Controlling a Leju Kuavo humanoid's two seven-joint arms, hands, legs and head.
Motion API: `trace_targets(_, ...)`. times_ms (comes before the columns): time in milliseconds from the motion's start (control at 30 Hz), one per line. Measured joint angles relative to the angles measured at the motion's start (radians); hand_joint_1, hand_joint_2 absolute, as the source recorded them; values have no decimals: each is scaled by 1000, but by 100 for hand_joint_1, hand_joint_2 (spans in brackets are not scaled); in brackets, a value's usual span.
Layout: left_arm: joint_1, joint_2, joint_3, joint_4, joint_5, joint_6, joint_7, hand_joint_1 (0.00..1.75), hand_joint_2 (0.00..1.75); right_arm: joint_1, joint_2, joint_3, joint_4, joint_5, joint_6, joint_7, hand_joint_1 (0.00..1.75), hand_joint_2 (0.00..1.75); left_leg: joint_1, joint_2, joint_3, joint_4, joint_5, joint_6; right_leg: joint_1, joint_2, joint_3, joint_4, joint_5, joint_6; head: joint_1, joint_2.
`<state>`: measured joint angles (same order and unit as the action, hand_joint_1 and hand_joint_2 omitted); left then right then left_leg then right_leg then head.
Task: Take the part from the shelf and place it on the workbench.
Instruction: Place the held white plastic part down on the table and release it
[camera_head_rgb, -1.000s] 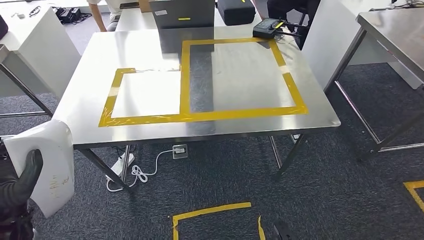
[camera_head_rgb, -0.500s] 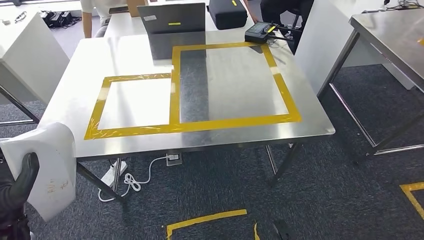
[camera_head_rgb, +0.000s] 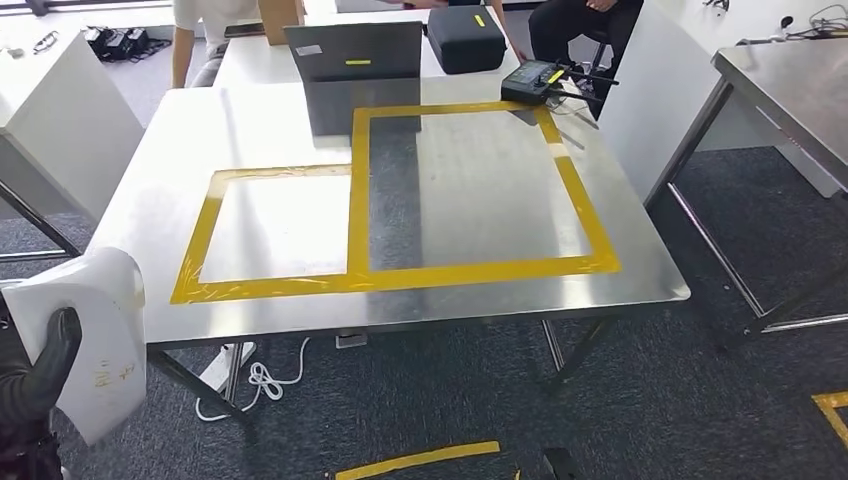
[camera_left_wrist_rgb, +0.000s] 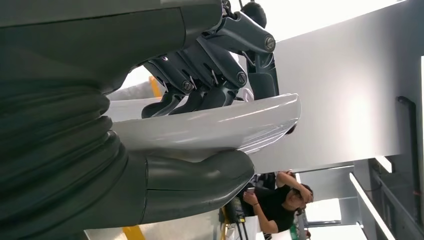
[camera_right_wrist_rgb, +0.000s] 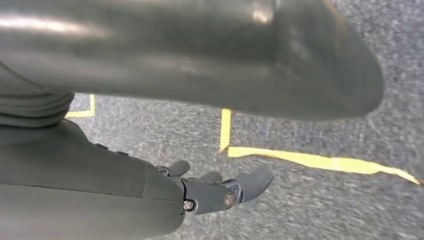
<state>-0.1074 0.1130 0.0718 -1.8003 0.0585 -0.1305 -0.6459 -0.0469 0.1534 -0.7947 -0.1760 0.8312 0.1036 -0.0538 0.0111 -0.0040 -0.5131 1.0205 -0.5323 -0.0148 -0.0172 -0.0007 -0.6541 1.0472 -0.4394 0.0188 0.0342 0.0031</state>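
White part (camera_head_rgb: 95, 330) sits gripped in the left hand (camera_head_rgb: 40, 375), low beside the steel worktop (camera_head_rgb: 150, 200), off its near left corner. Right hand (camera_right_wrist_rgb: 220, 192) hangs over carpet, fingers loosely apart, holding nothing.

A grey laptop (camera_head_rgb: 352, 62) stands open at the far edge of the steel surface, its back turned this way, a small yellow label on the lid. Right of it sits a black case (camera_head_rgb: 466, 39), and further right a black controller (camera_head_rgb: 537, 79) with a yellow mark. Beyond them a brown cardboard box (camera_head_rgb: 279, 14) rests on a second table. A person in a white top (camera_head_rgb: 203, 27) stands at the far left; another in dark clothes (camera_head_rgb: 568, 27) sits at the far right. A white cable (camera_head_rgb: 262, 380) coils on the grey carpet (camera_head_rgb: 640, 400), near a strip of yellow floor tape (camera_head_rgb: 415, 460).
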Motion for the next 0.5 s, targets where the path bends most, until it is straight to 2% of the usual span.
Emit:
trace_targets(33,0,0,0,1,0,0,0,175,175,0,0,0,1,0,0,0,0,0,-2,0,5,2,-3,-6,2,-1,2,-1,-9,-11,1,0)
trace_targets(100,1,-1,0,1,-1,-2,0,175,175,2,0,0,1,0,0,1,0,0,-2,-1,12,10,-5,-17,1,0,17,-5,-8,-30,2,0)
trace_targets(167,0,-1,0,0,-3,-3,-2,175,175,1,0,-1,1,0,0,0,0,0,0,0,-11,67,-12,-25,-1,2,40,-12,-17,-43,-1,0)
trace_targets(200,0,-1,0,0,-3,-3,-2,175,175,-1,0,-1,1,0,0,0,0,0,0,1,-43,122,-26,-28,-2,3,49,-15,-23,-48,-4,0)
trace_targets(267,3,-1,0,0,-4,-3,-2,175,175,-3,0,-1,1,0,0,1,0,0,0,1,-126,240,-71,-30,1,5,62,-16,-35,-53,-7,0)
trace_targets(300,6,-1,0,1,-4,-3,-2,175,175,-2,0,-1,1,0,0,2,0,0,0,1,-161,276,-84,-30,3,5,69,-16,-41,-54,-8,0)
trace_targets(333,8,-1,0,1,-5,-3,-2,175,175,-1,0,-2,1,0,0,4,0,0,-1,1,-180,281,-77,-27,5,5,78,-16,-49,-55,-8,0)
trace_targets(367,9,-2,0,1,-5,-3,-2,175,175,0,0,-2,1,0,0,6,0,0,-2,1,-184,255,-48,-24,6,6,89,-16,-57,-56,-8,0)
trace_targets(433,9,-1,0,0,-5,-3,-2,175,175,1,0,-3,1,-1,0,8,0,0,-6,1,-156,136,50,-12,8,6,111,-16,-73,-54,-8,0)
trace_targets(500,10,-1,0,1,-5,-3,-2,175,175,0,1,-6,1,-1,0,11,0,0,-13,3,-130,43,91,-1,11,8,122,-14,-87,-46,-12,0)
